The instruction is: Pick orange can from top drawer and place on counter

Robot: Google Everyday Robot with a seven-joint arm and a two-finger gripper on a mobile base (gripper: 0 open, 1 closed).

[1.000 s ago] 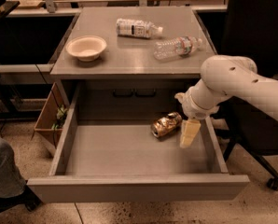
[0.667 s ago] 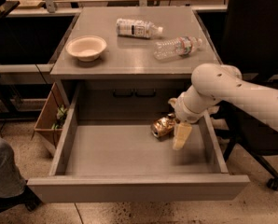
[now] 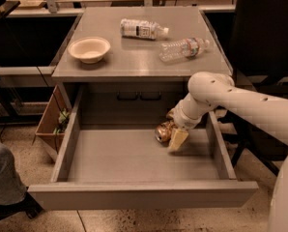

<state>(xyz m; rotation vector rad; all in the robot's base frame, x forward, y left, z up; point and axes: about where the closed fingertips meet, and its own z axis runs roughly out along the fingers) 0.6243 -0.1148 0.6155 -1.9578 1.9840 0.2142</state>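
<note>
The orange can [image 3: 162, 132] lies on its side on the bare floor of the open top drawer [image 3: 134, 156], toward the back right. My gripper [image 3: 175, 135] hangs from the white arm down inside the drawer, right beside the can and touching or nearly touching its right side. One cream finger [image 3: 178, 138] shows in front; the other is hidden behind the can. The grey counter [image 3: 134, 57] above the drawer holds a bowl and two bottles.
A cream bowl [image 3: 89, 49] sits at the counter's left. Two clear plastic water bottles [image 3: 143, 29] [image 3: 183, 49] lie at the back and right. A person's knee [image 3: 1, 178] is at the lower left. A wooden crate [image 3: 51, 122] stands left of the cabinet.
My arm has moved left and deeper into the drawer, bringing the gripper from beside the can's right to right against it. The can has stayed in place.
</note>
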